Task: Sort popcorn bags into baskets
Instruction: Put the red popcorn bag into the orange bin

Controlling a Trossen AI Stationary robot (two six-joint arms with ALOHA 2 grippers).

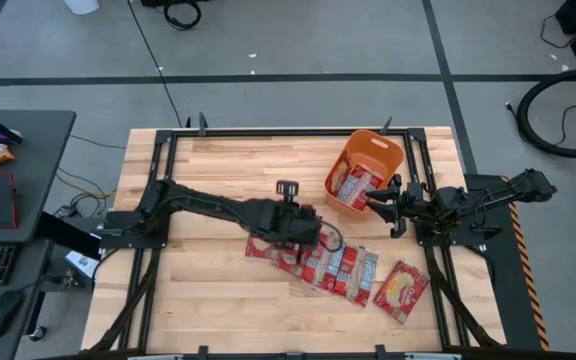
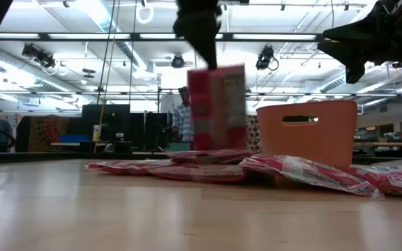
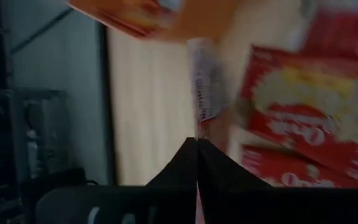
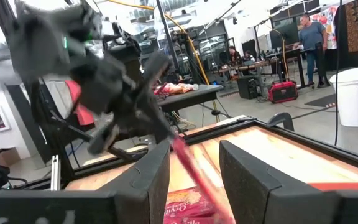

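Left gripper (image 1: 304,226) near the middle of the table, fingers pressed together on the top edge of one popcorn bag (image 2: 218,108), which hangs upright and clear of the wood above the loose pile (image 1: 333,267). Seen edge-on past the closed fingers (image 3: 197,163) in the left wrist view, pinched only by a thin margin. Hence the first risk: slipping out of so narrow a hold on the way across, or swinging and twisting so as to meet the tub crooked. Orange basket (image 1: 365,172) at the far right corner of the table, already holding at least a couple of packets, so a bag arriving flat could catch on the rim or lodge across it rather than drop in. Right gripper (image 1: 386,206) just beside the basket's near side, raised off the table, fingers spread with nothing between them, directly on the likely path from the pile to the tub; a straight carry could bring the hanging bag or the left wrist against it, judging from the high view. Remaining packets spread toward the near right corner, overlapping one another, one lying apart (image 1: 401,290) nearest that corner; a low pass could drag the hanging bag's lower edge through the pile and scatter it toward the near edge.
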